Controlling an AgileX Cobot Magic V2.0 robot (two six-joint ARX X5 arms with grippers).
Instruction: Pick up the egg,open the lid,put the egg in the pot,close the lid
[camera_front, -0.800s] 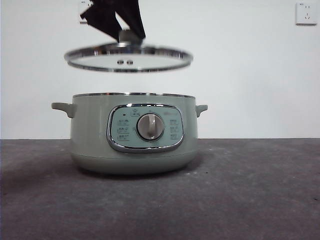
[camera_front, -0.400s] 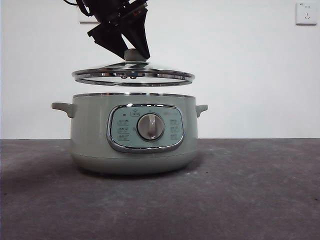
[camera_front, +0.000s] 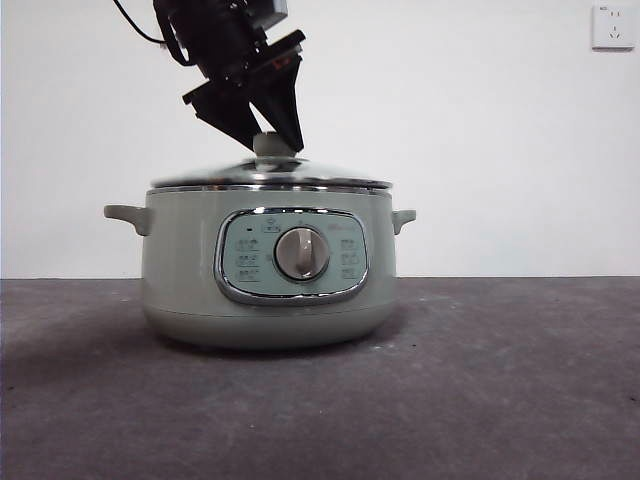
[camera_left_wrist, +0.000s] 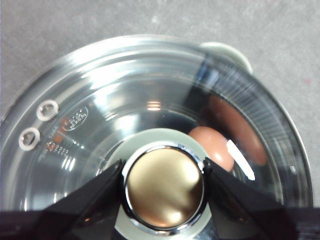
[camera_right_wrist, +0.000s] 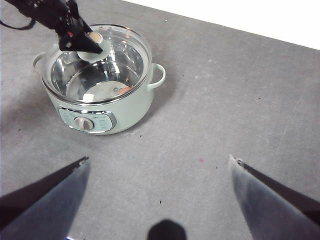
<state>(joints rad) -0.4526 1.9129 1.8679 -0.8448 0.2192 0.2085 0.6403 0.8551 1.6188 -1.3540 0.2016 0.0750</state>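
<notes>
From my front camera the egg is hidden behind the opaque sage-green wall of the pot (camera_front: 180, 270), and the left gripper (camera_front: 268, 138) is cut off at the frame's top; only through the clear glass in the two wrist views do I see the reddish-brown egg (camera_left_wrist: 212, 146) lying inside the pot, doubled in the left one by a blurred reflection on the steel wall. The lid (camera_front: 270, 177) sits on the pot's rim, its 2 steam holes visible, with the left gripper's 2 black jaws clenched on the lid's knob (camera_left_wrist: 164, 186). The right gripper (camera_right_wrist: 160, 200) hangs spread open over bare grey table (camera_right_wrist: 240, 100), well apart.
</notes>
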